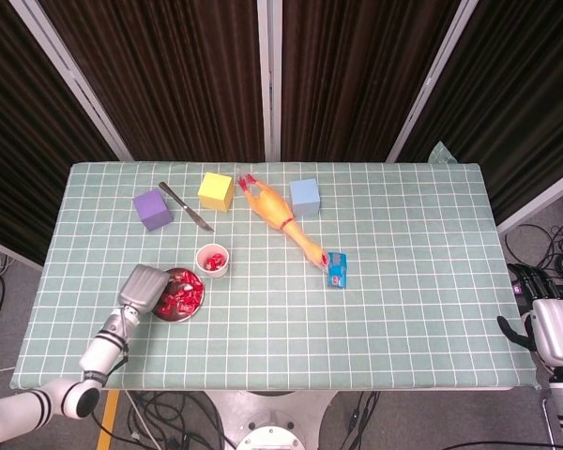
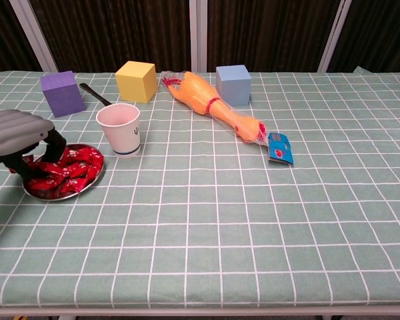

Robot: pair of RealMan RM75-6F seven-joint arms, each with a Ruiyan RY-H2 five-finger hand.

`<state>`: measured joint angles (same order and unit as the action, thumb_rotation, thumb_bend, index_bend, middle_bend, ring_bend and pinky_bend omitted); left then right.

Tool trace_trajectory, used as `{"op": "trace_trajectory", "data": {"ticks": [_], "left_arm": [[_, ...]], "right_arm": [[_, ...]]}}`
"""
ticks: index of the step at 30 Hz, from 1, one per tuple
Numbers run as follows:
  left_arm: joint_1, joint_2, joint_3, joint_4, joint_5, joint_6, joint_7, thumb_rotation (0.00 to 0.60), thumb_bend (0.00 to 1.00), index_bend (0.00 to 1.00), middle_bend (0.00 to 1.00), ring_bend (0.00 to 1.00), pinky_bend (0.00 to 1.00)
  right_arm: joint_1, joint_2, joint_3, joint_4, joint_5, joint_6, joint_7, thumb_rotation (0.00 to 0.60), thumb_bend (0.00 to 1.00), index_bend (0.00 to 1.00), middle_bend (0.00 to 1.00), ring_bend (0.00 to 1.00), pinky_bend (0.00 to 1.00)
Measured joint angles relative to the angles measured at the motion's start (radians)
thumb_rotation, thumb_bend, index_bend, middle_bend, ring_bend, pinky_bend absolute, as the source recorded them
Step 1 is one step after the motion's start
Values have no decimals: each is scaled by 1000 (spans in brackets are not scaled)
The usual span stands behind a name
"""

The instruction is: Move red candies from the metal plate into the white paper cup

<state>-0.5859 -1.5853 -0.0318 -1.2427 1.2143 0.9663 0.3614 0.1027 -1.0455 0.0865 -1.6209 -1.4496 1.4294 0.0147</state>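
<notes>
Presently: red candies (image 2: pixel 70 171) heaped on metal plate (image 2: pixel 88 184) | left hand (image 2: pixel 19 135) over plate's left side, fingers (image 2: pixel 52 143) curled down among wrappers, hold unclear | white paper cup (image 2: pixel 119 129) just beside, some candies inside | right hand (image 1: pixel 551 328) off table, fingers apart, empty.

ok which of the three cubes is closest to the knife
The purple cube: the knife lies between it and the yellow cube, its handle end nearer the purple one. The blue cube sits well apart, beyond the rubber chicken.
</notes>
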Motion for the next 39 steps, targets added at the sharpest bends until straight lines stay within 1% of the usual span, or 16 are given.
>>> {"op": "trace_trajectory", "data": {"ticks": [5,8,13,17,21,27,30,33,39], "left_arm": [[0,10,-12,-15,12,2,-36,600,501,743,721,916,1000],[1,30,-19,-48,16,6,-51,600,509,747,724,917,1000],[1,89,-42,-137,20,20,-73,600,507,748,724,917,1000],[-13,148,-77,-217,24,31,-75,600,507,748,724,917,1000],[-59,189,-134,-276,15,24,-59,600,507,748,724,917,1000],[-143,182,-194,-289,-40,-24,-6,600,506,747,723,917,1000],[-178,167,-209,-277,-79,-51,24,600,507,746,722,917,1000],[-203,156,-209,-267,-115,-79,55,600,507,744,721,917,1000],[-231,141,-186,-244,-175,-128,74,600,507,734,714,915,1000]], "right_arm": [[-2,3,0,-2,0,5,-1,600,207,111,132,125,384],[-3,4,0,-2,0,5,0,600,207,111,132,125,384],[-3,4,0,1,-3,7,4,600,207,111,132,125,385],[-5,3,-1,2,-5,9,7,600,207,111,133,125,385],[-8,3,-2,5,-4,13,11,600,207,111,133,125,385],[-14,6,-1,8,1,18,14,600,207,111,133,125,385],[-17,7,-1,10,7,19,16,600,207,111,133,125,385],[-20,8,0,13,12,20,19,600,207,111,133,125,385],[-19,4,-1,22,18,9,24,600,207,111,133,125,385]]}}
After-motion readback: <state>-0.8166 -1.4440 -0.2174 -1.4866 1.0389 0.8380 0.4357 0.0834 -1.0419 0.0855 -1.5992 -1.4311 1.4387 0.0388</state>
